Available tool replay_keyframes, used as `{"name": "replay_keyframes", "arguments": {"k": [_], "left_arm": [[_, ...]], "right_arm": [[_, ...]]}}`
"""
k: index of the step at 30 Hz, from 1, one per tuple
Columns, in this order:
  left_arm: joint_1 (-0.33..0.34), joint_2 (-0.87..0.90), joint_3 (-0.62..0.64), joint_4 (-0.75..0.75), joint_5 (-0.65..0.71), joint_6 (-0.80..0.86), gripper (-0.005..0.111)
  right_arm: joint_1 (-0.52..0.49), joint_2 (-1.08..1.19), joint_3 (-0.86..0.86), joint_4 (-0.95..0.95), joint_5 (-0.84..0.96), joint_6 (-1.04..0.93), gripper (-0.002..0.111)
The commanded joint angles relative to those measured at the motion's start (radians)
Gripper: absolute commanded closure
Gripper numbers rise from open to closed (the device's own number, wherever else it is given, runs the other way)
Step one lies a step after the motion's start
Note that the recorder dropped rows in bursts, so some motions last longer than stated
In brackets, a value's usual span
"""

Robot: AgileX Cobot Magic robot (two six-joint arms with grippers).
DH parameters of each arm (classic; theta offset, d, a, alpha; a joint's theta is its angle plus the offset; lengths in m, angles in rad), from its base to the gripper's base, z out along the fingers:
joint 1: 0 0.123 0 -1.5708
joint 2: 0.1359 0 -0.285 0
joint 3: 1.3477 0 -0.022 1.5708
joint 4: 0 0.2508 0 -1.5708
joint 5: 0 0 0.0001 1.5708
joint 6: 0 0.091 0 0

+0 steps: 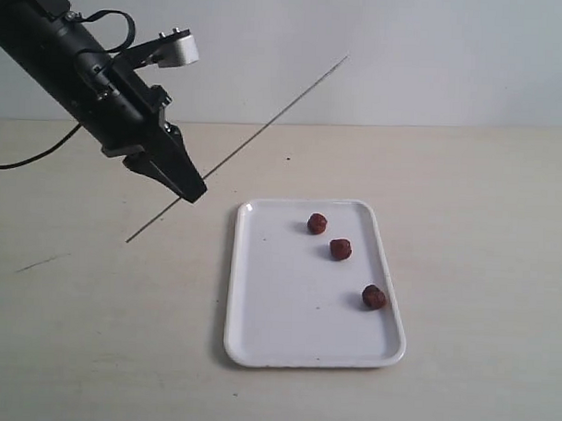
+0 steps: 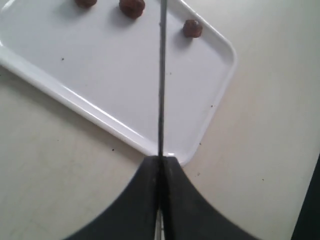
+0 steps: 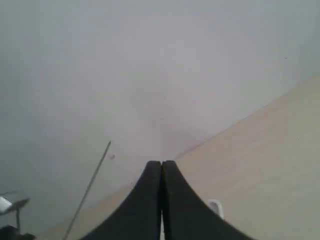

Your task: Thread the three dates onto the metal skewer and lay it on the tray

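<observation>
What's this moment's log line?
left gripper: shut on thin grey metal skewer, in air | right gripper: shut, empty | three wrinkled reddish-brown dates: loose on white rectangular tray

text: none legible | labels: none | numbers: none

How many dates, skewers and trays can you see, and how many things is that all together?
dates: 3
metal skewer: 1
tray: 1
Total: 5
</observation>
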Motion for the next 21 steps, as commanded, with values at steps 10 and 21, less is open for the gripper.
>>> {"name": "replay_keyframes", "arguments": {"k": [10,21], "left_arm": [[0.050,-0.013,0.002,-0.015,0.001,0.025,0.107],[0.083,-0.013,0.002,-0.011,0.001,0.015,0.107]], "right_arm": [[-0.007,0.859,-0.891,-0.646,0.888,-0.205,0.108],[-0.007,1.240,-1.160,-0.485,1.164,-0.269,0.108]]}}
